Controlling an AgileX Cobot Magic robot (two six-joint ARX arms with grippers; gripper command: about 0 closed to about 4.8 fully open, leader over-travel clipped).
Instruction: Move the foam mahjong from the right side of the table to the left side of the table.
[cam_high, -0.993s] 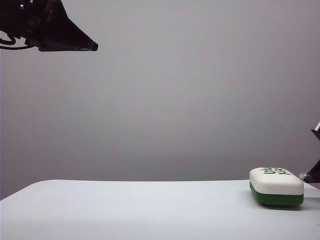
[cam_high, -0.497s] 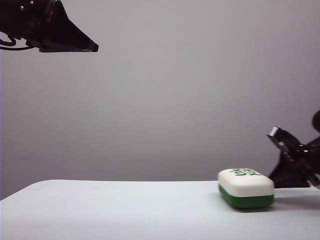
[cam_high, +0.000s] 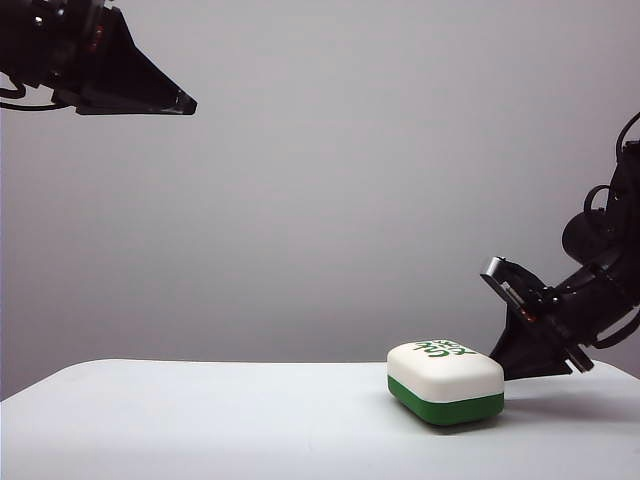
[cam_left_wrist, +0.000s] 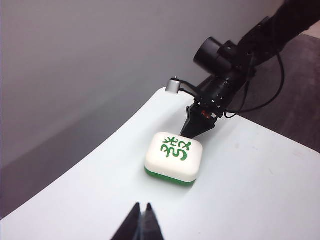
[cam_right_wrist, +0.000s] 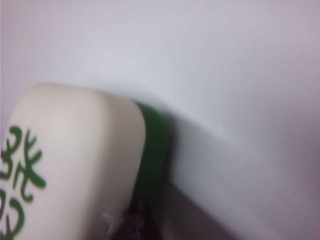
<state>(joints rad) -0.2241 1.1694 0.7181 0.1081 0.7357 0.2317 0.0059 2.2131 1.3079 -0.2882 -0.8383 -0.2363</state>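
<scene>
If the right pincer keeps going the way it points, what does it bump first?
The foam mahjong. The right pincer points at the block's right end, seemingly touching already. The left pincer hangs high on the left.

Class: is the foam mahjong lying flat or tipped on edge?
Flat: the foam mahjong rests green half down on the table, characters facing up.
</scene>
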